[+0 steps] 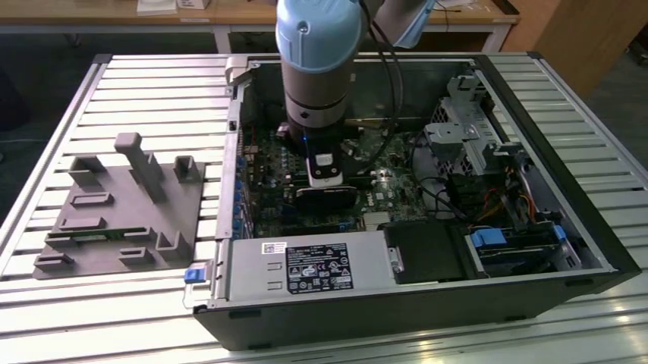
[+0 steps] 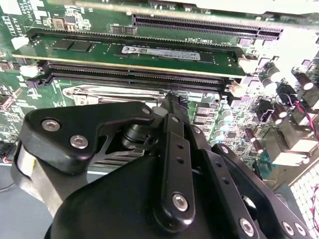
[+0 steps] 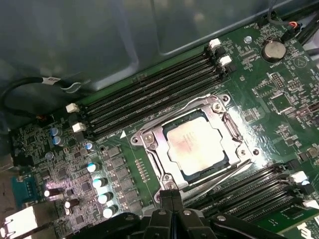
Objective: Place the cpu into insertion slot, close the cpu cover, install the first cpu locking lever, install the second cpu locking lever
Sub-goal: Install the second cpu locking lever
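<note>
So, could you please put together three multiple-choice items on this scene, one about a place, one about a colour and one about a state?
1. Where is the cpu?
A. Seated in the insertion slot
B. Lying on the grey fixture outside the case
C. Resting on a memory module

2. What colour is the circuit board around the slot?
A. Blue
B. Red
C. Green

3. How does the cpu cover stand?
A. Tipped upright, clear of the socket
B. Lying flat over the socket, the chip showing through its window
C. Taken off and laid on the table

Answers:
1 A: in the first wrist view the cpu sits inside the insertion slot.
2 C: the circuit board is green all round the socket.
3 B: the cpu cover appears to lie flat, framing the chip's pale face.
</note>
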